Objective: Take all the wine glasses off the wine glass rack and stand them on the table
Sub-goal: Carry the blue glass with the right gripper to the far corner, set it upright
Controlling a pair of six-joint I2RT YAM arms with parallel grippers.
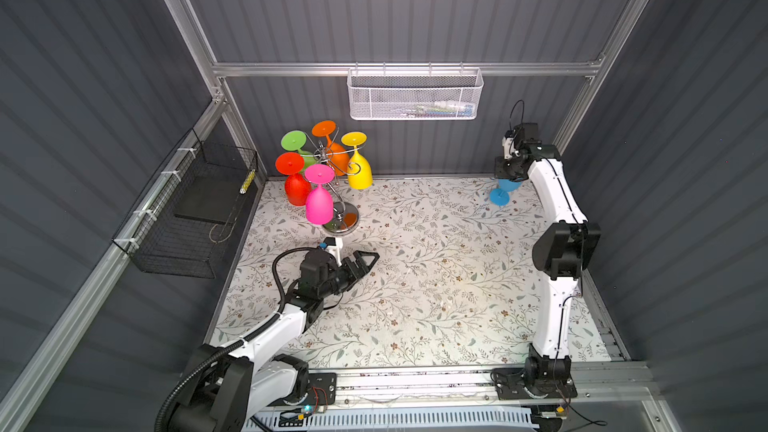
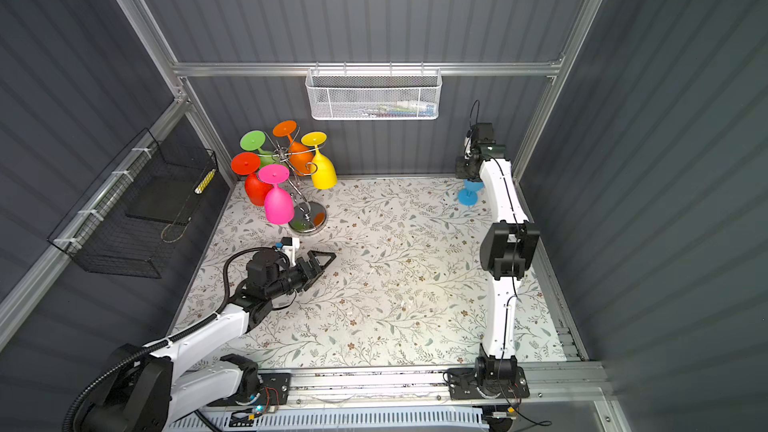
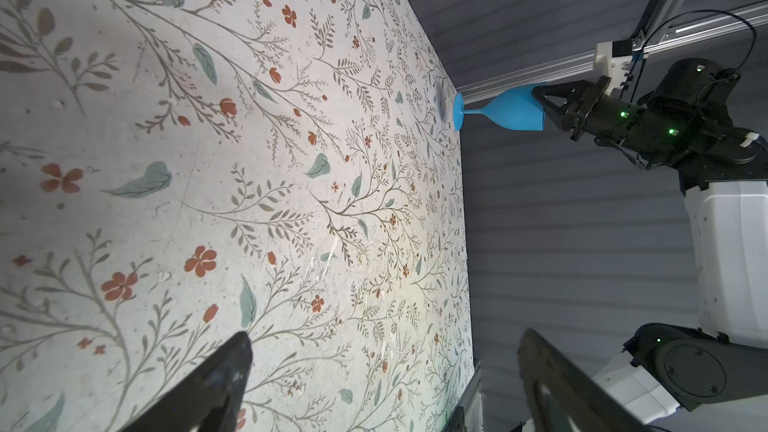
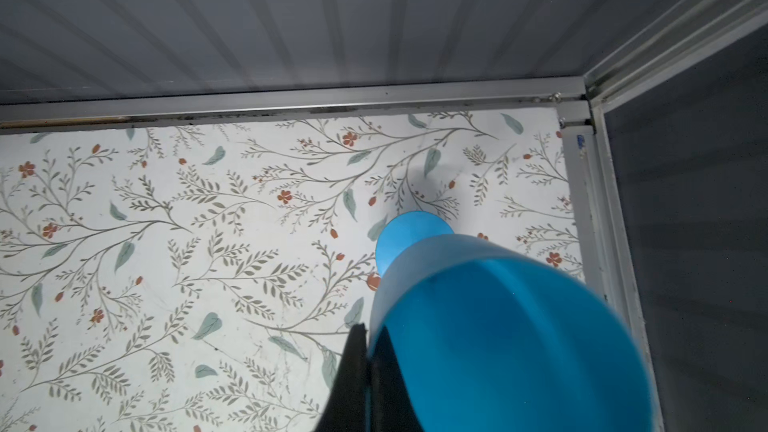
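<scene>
The chrome wine glass rack (image 1: 341, 201) (image 2: 305, 201) stands at the back left of the table. Several coloured glasses hang upside down from it: green, orange, yellow (image 1: 358, 172), red and pink (image 1: 319, 201). A blue wine glass (image 1: 500, 196) (image 2: 468, 196) (image 3: 513, 112) (image 4: 498, 326) is held foot down in the back right corner, off the rack. My right gripper (image 1: 506, 178) (image 2: 468, 178) (image 3: 539, 95) (image 4: 368, 328) is shut on its bowl rim. The foot is at or just above the table. My left gripper (image 1: 368, 259) (image 2: 325, 258) (image 3: 384, 338) lies open and empty in front of the rack's base.
A white mesh basket (image 1: 415, 95) (image 2: 374, 93) hangs on the back rail. A black wire basket (image 1: 187, 209) (image 2: 133, 209) is fixed to the left wall. The back wall and the right frame post (image 4: 598, 201) are close to the blue glass.
</scene>
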